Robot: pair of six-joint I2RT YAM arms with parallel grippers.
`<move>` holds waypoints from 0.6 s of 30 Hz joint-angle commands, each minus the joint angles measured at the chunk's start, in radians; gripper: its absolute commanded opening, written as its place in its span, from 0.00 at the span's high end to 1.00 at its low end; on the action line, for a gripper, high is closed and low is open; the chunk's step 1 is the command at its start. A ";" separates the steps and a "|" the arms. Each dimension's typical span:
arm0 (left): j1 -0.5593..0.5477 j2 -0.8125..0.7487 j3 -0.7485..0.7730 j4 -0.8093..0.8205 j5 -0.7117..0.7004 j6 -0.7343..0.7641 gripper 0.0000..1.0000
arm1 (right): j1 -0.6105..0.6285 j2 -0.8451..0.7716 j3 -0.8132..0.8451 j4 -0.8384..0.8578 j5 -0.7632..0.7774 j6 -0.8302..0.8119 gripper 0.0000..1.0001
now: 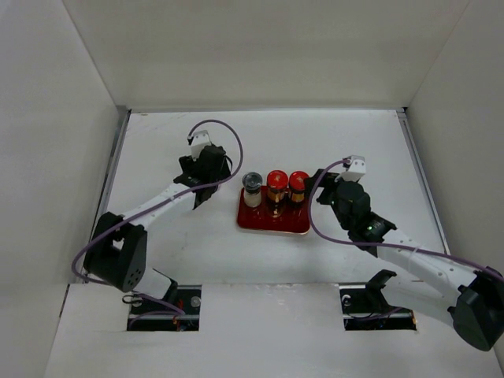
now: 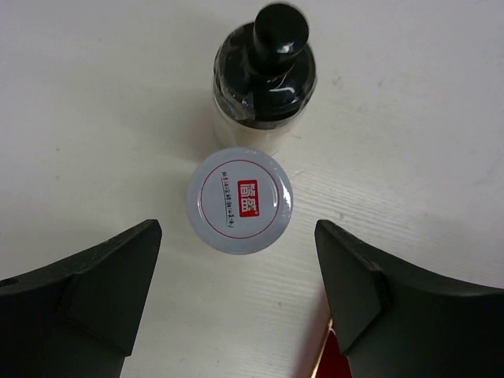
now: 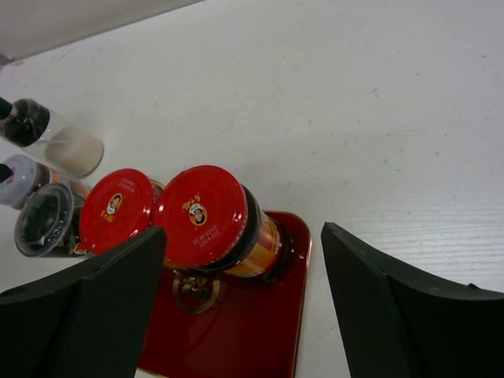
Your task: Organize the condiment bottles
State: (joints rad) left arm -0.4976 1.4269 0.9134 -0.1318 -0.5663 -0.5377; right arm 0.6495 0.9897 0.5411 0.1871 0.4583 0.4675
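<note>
Currently, the left gripper (image 2: 236, 232) is held open over a pale bottle with a silvery-white printed cap (image 2: 239, 201), which stands on the white table (image 2: 409, 118) just beside a pale black-capped bottle (image 2: 265, 67), both off the flat red tray (image 3: 236, 331). Two amber red-capped bottles (image 3: 203, 216) and a grey-capped bottle (image 3: 43, 220) are lined up on the tray, with the open right gripper (image 3: 244, 230) poised above. The black-capped bottle could be toppled if the jaws are closed off-centre.

Five bottles (image 3: 209, 216), one red tray (image 3: 252, 331)
</note>
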 commanded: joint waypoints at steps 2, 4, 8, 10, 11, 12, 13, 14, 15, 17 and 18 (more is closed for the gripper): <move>0.023 0.061 0.074 0.014 0.039 -0.002 0.24 | 0.008 -0.029 0.014 0.048 -0.007 -0.006 0.08; 0.024 0.082 0.077 0.026 0.026 -0.002 0.26 | 0.008 -0.031 0.014 0.048 -0.007 -0.006 0.06; 0.031 0.102 0.074 0.049 0.022 -0.002 0.36 | 0.008 -0.028 0.014 0.048 -0.007 -0.006 0.05; 0.031 0.106 0.067 0.063 0.019 -0.001 0.46 | 0.008 -0.034 0.014 0.048 -0.007 -0.006 0.05; 0.031 0.106 0.062 0.067 0.017 0.001 0.53 | 0.008 -0.037 0.013 0.048 -0.007 -0.006 0.05; 0.029 0.101 0.059 0.069 0.016 0.002 0.60 | 0.008 -0.043 0.013 0.048 -0.007 -0.006 0.05; 0.024 0.087 0.052 0.069 0.013 0.002 0.65 | 0.008 -0.051 0.010 0.048 -0.004 -0.006 0.05; 0.017 0.064 0.038 0.067 0.008 0.002 0.68 | 0.008 -0.062 0.007 0.051 -0.003 -0.006 0.05; 0.005 0.032 0.019 0.064 0.000 0.002 0.69 | 0.008 -0.074 0.003 0.055 -0.001 -0.006 0.04; -0.029 -0.054 -0.025 0.051 -0.017 0.002 0.69 | 0.008 -0.103 -0.001 0.058 0.002 -0.006 0.03; -0.054 -0.106 -0.050 0.037 -0.021 0.002 0.69 | 0.008 -0.118 -0.001 0.054 0.005 -0.006 0.02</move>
State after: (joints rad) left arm -0.4995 1.4891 0.8993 -0.1276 -0.5484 -0.5343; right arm 0.6495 0.9230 0.5396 0.1871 0.4561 0.4641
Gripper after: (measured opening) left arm 0.578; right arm 0.976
